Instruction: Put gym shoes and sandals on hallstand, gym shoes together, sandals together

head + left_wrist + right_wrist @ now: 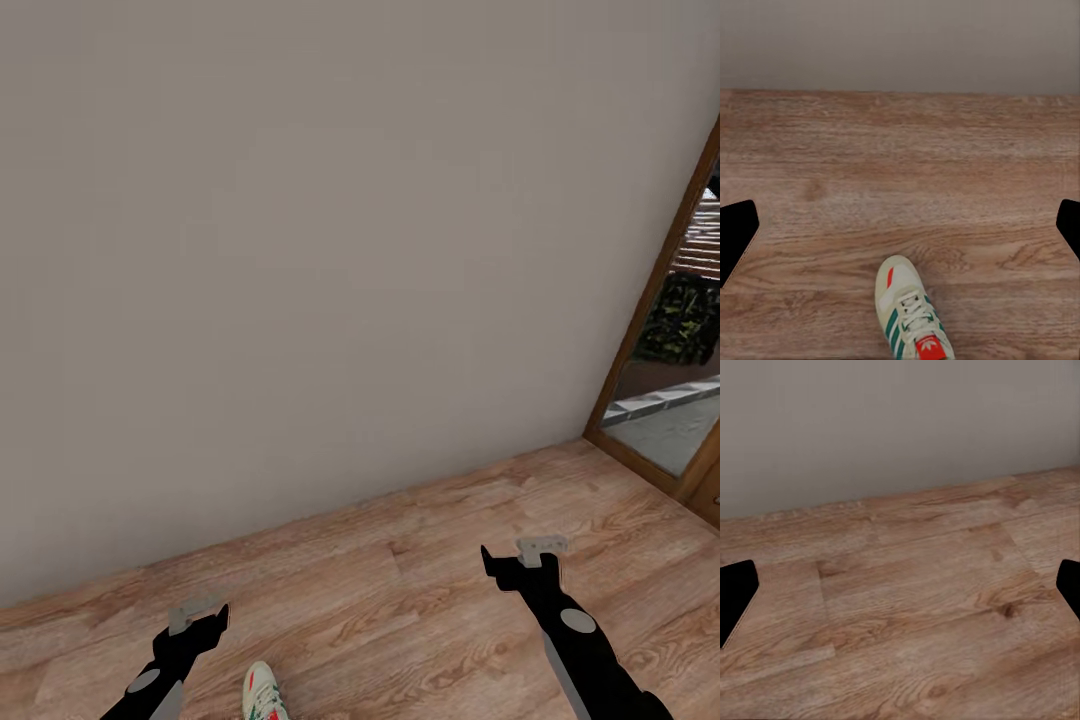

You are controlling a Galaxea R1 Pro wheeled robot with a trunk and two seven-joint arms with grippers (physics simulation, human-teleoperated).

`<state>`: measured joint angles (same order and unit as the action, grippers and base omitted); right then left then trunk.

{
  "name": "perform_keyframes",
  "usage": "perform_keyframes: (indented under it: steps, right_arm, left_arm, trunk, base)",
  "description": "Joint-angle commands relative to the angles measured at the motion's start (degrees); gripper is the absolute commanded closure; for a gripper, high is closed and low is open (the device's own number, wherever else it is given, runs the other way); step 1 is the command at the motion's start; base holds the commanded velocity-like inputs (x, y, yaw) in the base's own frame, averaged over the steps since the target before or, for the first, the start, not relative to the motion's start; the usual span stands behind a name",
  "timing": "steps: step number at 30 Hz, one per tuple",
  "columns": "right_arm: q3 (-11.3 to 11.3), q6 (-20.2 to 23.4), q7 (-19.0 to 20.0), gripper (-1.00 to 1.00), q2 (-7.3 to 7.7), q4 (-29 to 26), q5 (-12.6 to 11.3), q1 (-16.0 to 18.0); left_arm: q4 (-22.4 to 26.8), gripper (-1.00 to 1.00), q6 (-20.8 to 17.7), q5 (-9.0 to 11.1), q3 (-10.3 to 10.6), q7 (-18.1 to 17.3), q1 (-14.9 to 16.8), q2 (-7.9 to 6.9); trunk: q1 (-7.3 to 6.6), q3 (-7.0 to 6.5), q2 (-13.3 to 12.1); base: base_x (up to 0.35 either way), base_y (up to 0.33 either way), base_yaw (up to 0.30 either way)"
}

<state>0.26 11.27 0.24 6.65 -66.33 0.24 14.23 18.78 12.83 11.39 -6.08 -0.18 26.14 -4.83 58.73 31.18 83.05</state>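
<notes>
Left gripper [200,618], black with grey fingertips, hovers low over the light-brown wood-plank corridor floor [400,590], jaws spread wide and empty; just beside it toward the robot lies one white lace-up gym shoe with green stripes and red-orange tongue [264,694], toe toward the plain grey wall [300,250], also seen in the left wrist view [909,313]. Advised handling: draw the arm back over the laces, descend, and close across the shoe's width. Right gripper [522,560], likewise wide open and empty, hangs over bare planks near the wood-framed glass door [655,300].
</notes>
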Motion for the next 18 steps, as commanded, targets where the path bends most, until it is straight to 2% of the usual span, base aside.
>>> perform_keyframes:
  steps: [1,8,14,18]
  right_arm:
    - [0.0,0.3,0.0,-1.00,0.03,-0.1,0.0,0.0]
    - [0.0,0.3,0.0,-1.00,0.03,-0.1,0.0,0.0]
    - [0.0,0.3,0.0,-1.00,0.03,-0.1,0.0,0.0]
    - [0.0,0.3,0.0,-1.00,0.03,-0.1,0.0,0.0]
  left_arm:
    - [-0.1,-1.00,0.2,0.5,0.1,0.0,0.1,0.00]
    - [-0.1,-1.00,0.2,0.5,0.1,0.0,0.1,0.04]
    - [0.0,-1.00,0.2,0.5,0.1,0.0,0.1,0.03]
    - [0.0,-1.00,0.2,0.5,0.1,0.0,0.1,0.01]
  trunk:
    - [0.00,0.09,0.0]
    - [0.00,0.28,0.0]
    - [0.00,0.34,0.0]
    - [0.00,0.35,0.0]
  base:
    - [0.000,0.000,0.273]
    - [0.000,0.000,0.226]
    - [0.000,-0.003,0.059]
    - [0.000,-0.103,0.015]
